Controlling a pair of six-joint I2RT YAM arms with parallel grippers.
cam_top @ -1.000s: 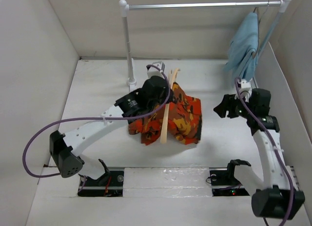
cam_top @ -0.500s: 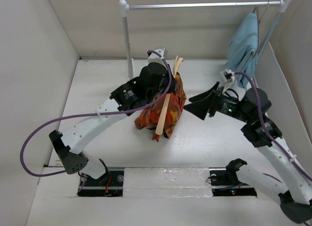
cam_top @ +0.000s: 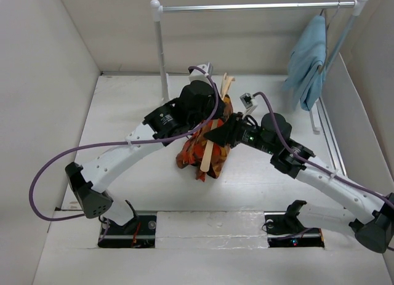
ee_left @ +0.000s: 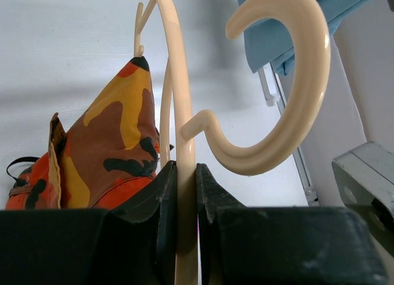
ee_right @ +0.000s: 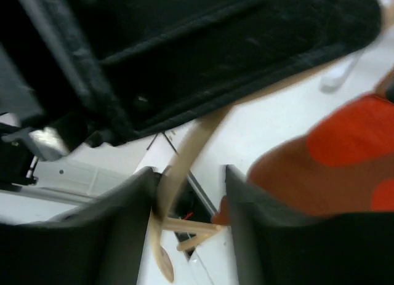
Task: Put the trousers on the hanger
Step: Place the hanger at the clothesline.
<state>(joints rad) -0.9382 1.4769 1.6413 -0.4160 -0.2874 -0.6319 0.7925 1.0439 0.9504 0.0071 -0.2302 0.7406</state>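
The tan wooden hanger (cam_top: 209, 154) hangs tilted above the table with the camouflage trousers (cam_top: 192, 151) draped over it in a bunch. My left gripper (cam_top: 209, 103) is shut on the hanger's arm just below the hook. In the left wrist view the hanger (ee_left: 184, 131) is pinched between the jaws (ee_left: 186, 171), with the trousers (ee_left: 111, 149) behind on the left. My right gripper (cam_top: 217, 136) is up against the hanger's middle. In the right wrist view it (ee_right: 191, 180) is open, the hanger's arm (ee_right: 184, 156) lies between the fingers by the left one, and the trousers (ee_right: 332, 156) are at the right.
A white clothes rack (cam_top: 161, 51) stands at the back, its bar spanning to the right wall. A plain light-blue cloth (cam_top: 308, 57) hangs at the bar's right end. White walls close in the left, back and right sides of the table.
My left gripper has lifted the hanger and trousers off the table, and the cloth now hangs bunched. My right arm has swung left from the right side to the hanger.
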